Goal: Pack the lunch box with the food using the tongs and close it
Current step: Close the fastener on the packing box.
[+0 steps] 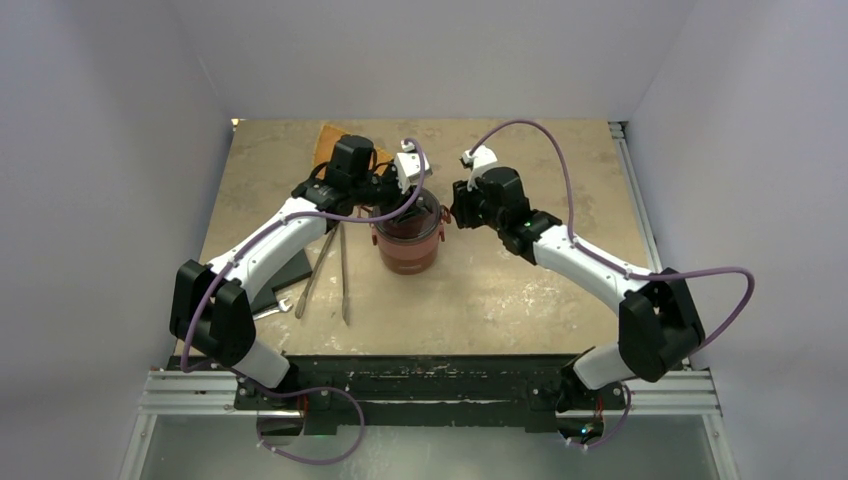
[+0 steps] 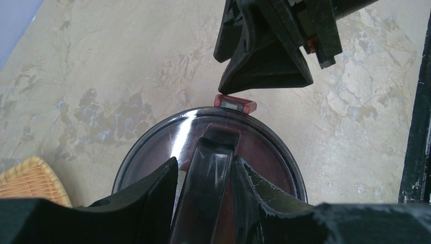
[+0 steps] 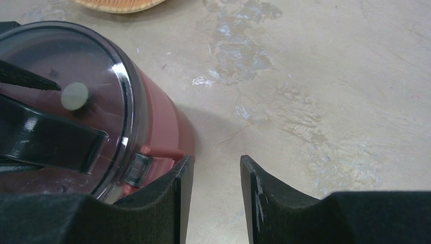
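At the middle of the tabletop (image 1: pixel 520 290) I see the lunch box (image 1: pixel 407 250) standing upright, its tiers stacked and the smoky clear lid (image 2: pixel 152 142) on top. My left gripper (image 2: pixel 205 165) hangs over it from above. Its fingers (image 2: pixel 147 203) are part open around the black carry handle (image 2: pixel 211 173) that arches across the lid, one on each side. My right gripper (image 3: pixel 216 158) sits low at the box's right side, by the red side clip (image 3: pixel 161 151). Its fingers (image 3: pixel 264 193) are spread, with only bare tabletop between them and nothing held. The finger nearer the box is just beside the clip, and I cannot tell whether it touches. The tongs (image 1: pixel 343 270) lie flat on the tabletop just left of the box, joined end toward the far side, and neither arm is on them. Near the left arm's base lies a small wrench (image 1: pixel 272 310), and a woven orange tray (image 1: pixel 330 145) sits at the far edge behind the left gripper.
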Motion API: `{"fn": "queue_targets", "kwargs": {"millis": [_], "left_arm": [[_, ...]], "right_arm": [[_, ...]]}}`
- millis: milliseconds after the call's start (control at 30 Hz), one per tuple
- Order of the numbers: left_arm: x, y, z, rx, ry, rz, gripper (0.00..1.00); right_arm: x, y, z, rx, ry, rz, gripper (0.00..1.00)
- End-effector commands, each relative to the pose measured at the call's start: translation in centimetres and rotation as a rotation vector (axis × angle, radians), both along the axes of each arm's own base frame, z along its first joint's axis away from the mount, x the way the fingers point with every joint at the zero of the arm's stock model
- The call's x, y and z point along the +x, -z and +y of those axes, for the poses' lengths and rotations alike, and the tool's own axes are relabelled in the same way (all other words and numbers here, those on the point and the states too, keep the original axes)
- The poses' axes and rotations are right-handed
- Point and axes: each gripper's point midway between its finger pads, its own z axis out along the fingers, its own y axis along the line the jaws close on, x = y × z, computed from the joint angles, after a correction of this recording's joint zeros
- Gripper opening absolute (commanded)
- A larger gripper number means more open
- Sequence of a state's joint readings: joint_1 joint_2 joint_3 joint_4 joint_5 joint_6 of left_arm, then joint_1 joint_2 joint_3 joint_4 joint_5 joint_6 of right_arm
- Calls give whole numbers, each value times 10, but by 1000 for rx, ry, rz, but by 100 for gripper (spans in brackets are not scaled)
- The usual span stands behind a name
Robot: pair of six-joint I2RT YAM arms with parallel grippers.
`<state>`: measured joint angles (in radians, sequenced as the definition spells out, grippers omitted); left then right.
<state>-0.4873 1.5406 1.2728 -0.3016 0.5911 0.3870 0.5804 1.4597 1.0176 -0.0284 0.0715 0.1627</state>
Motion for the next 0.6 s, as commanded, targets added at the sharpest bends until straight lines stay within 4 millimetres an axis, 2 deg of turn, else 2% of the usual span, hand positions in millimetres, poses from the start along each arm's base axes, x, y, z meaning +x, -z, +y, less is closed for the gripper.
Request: {"fn": "queue_targets", "kwargs": {"millis": [0, 167, 400, 567], "left_arm": [[6, -13, -7, -32, 23, -48, 40], [6, -11, -7, -35, 21, -40, 40], [5, -8, -9, -35, 26, -30, 40], [4, -7, -13, -38, 30, -24, 39]], "right_arm": [[4, -15, 22, 38, -84, -44, 42], [4, -10, 23, 41, -86, -42, 41], [-5, -14, 37, 119, -150, -49, 40], [-10, -10, 46, 150, -195, -28, 40]]}}
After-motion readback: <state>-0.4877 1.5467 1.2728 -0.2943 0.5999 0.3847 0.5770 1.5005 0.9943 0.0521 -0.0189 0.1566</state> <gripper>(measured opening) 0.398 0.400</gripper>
